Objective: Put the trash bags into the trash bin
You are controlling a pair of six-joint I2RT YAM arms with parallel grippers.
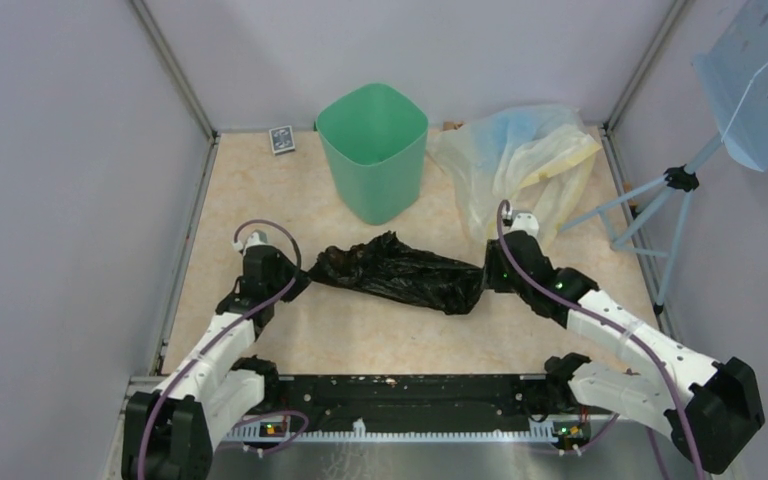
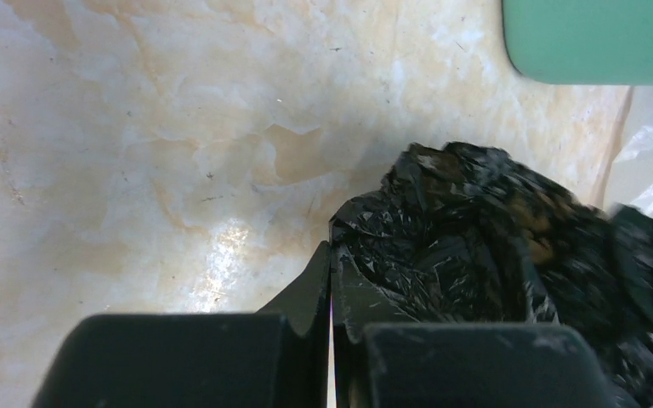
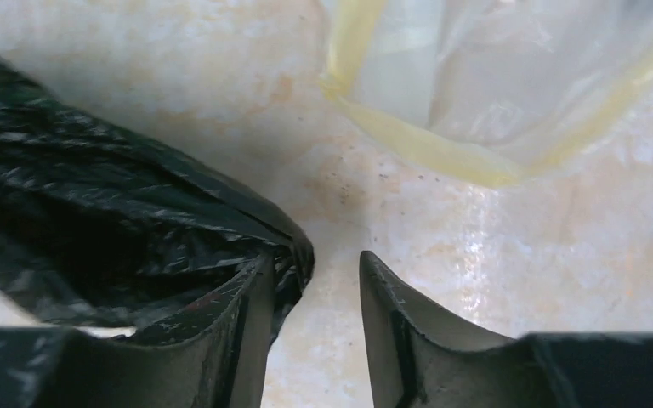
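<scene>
The black crinkly trash bag point(image 1: 400, 272) lies stretched across the middle of the table between both grippers. Its left end narrows into my left gripper point(image 1: 303, 278). In the left wrist view the left gripper point(image 2: 332, 251) has its jaws pressed together on the trash bag's point(image 2: 476, 246) edge. My right gripper point(image 3: 315, 259) stands open at the other end of the trash bag point(image 3: 93, 221), with the bag's end reaching into the gap between the jaws. The plastic drapes over its left finger point(image 3: 247, 314). The mint-green trash bin point(image 1: 372, 150) stands upright behind the bag, its mouth unobstructed.
A pale translucent yellowish-blue plastic heap point(image 1: 520, 160) lies at the back right, just beyond the right gripper. A light-blue perforated panel point(image 1: 760, 80) on a tripod stands in front of the right wall. A small card box point(image 1: 281, 139) lies at the back left. Walls enclose the table.
</scene>
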